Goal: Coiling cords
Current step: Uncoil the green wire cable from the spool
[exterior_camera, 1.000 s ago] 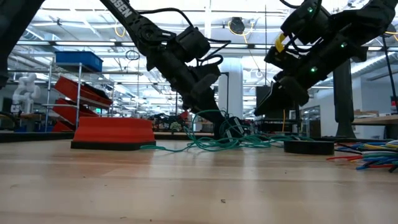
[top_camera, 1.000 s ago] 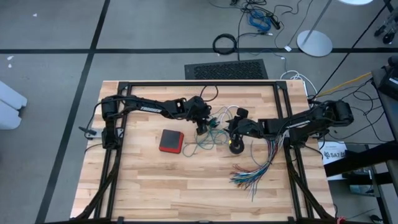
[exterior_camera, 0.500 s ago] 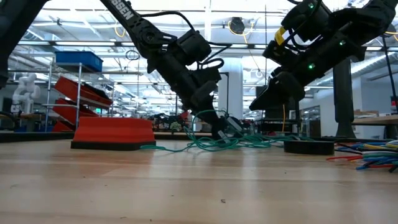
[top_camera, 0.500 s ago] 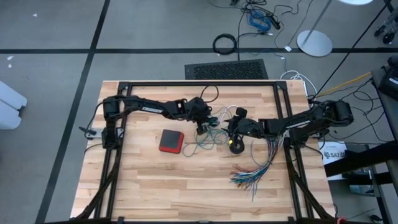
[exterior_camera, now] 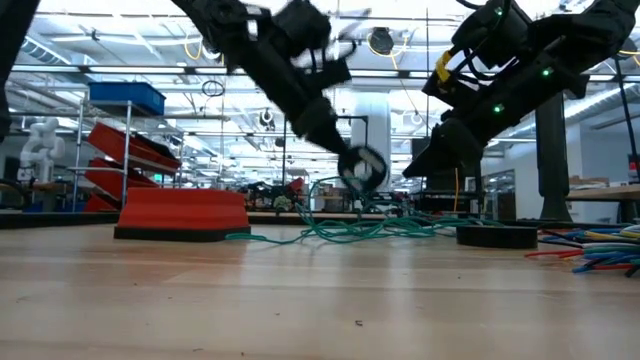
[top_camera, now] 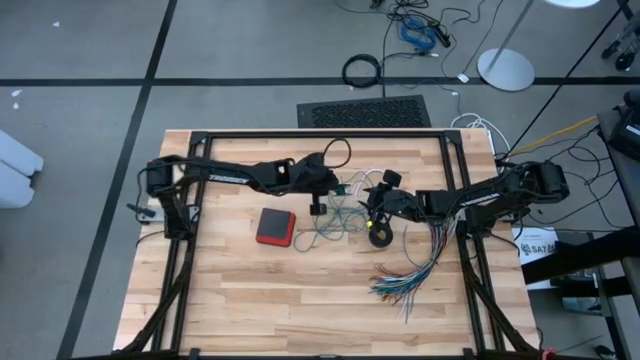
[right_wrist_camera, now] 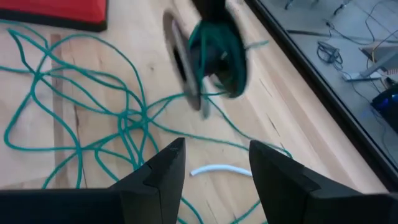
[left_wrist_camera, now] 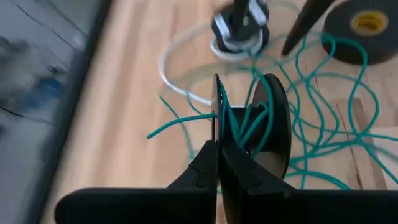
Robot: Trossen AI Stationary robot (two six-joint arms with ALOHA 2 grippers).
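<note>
Most thin teal-green cord [top_camera: 325, 228] lies loose; left gripper [left_wrist_camera: 217, 134] clamped on spool [left_wrist_camera: 270, 127] strands, right gripper [right_wrist_camera: 211, 165] apart.

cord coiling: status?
Done: a few turns of the teal cord sit on the spool that the left tool holds, shut on it and lifted off the table.
In hand: that spool; the right tool hovers open over the tangle.
Left: most of the teal cord lies loose on the table; the white cord is only partly coiled.
</note>
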